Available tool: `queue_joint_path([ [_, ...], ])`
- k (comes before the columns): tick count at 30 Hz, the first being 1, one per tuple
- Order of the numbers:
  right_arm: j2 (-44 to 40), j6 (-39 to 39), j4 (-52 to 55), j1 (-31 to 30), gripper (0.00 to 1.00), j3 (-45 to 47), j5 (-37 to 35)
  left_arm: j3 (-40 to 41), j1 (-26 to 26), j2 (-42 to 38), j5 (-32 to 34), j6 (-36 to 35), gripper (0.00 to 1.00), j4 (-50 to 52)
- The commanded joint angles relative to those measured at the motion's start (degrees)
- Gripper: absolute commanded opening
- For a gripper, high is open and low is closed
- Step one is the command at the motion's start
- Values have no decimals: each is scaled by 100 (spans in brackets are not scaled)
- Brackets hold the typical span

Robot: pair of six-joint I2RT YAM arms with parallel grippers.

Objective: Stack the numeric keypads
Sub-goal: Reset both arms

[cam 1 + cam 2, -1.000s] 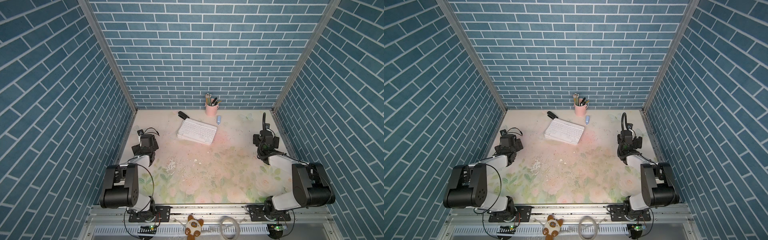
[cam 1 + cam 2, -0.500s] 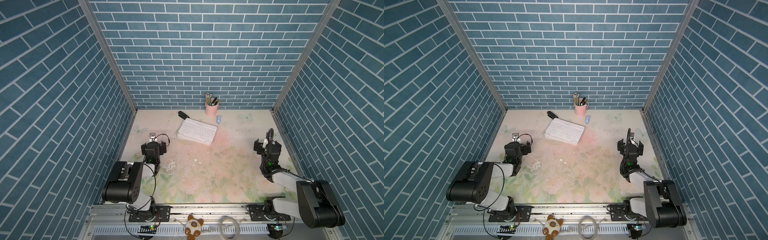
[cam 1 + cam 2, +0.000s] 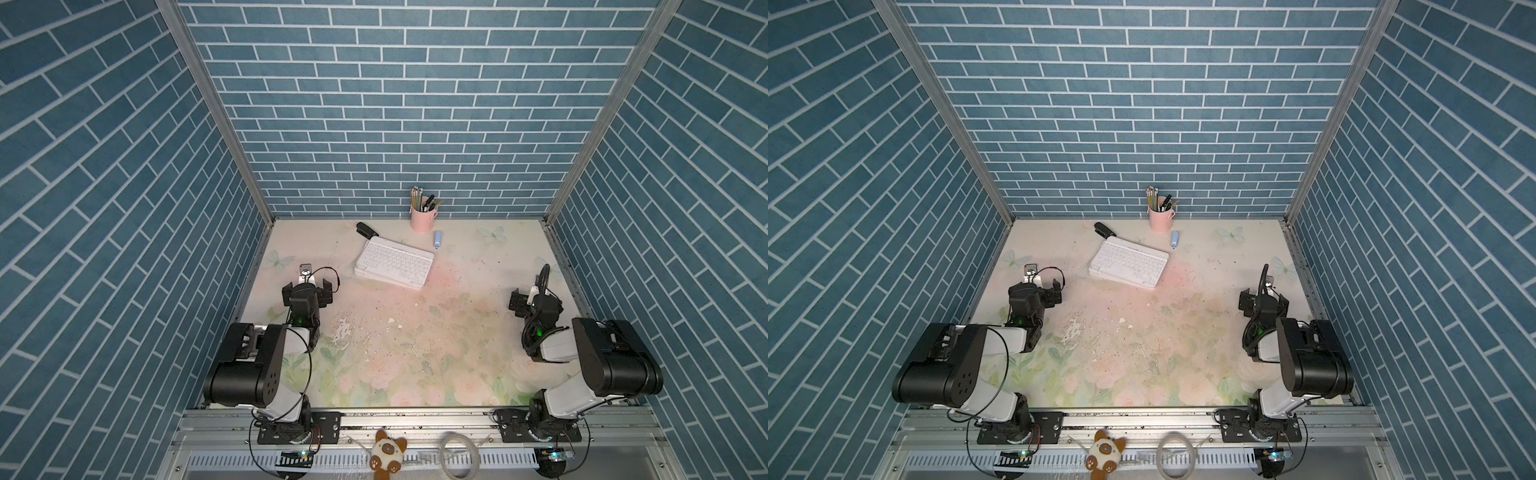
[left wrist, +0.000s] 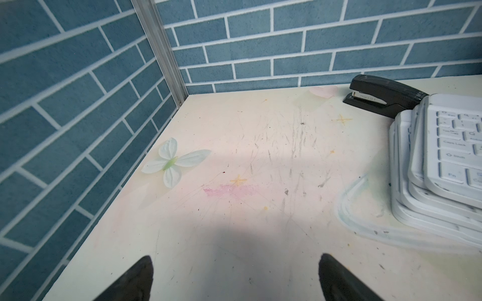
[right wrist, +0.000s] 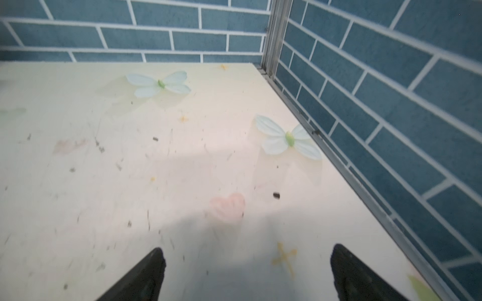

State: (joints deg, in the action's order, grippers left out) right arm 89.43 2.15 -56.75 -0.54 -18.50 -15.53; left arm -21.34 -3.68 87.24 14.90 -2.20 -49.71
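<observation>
Sitting stacked near the desk's back edge, numeric keypads (image 3: 394, 264) lie just beside a black stapler (image 3: 365, 228); left gripper (image 4: 234, 263) and right gripper (image 5: 246, 255) gape wide, empty, near the side edges.

The numeric keypads (image 3: 394, 264) lie in one pile; the left wrist view shows at least four staggered layers, perhaps more, as the lower edges blur together. Near it are one black stapler (image 3: 365, 229), one pink cup (image 3: 420, 222) of several pencils and pens (image 3: 419, 198), and one small blue stick (image 3: 438, 240). Three printed butterflies (image 3: 492, 235) mark the table (image 3: 457, 299); there is also one plush cat (image 3: 388, 453) and one tubing coil (image 3: 443, 452).
</observation>
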Motion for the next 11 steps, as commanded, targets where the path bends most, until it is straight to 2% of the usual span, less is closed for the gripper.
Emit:
queue_joint_path([
  [1,-128,254,364,47,99,-220,118,-15,-15,21,-48,-44,100,-100],
  [11,-105,233,438,50,99,-269,127,-31,-11,32,-57,-44,100,-88],
])
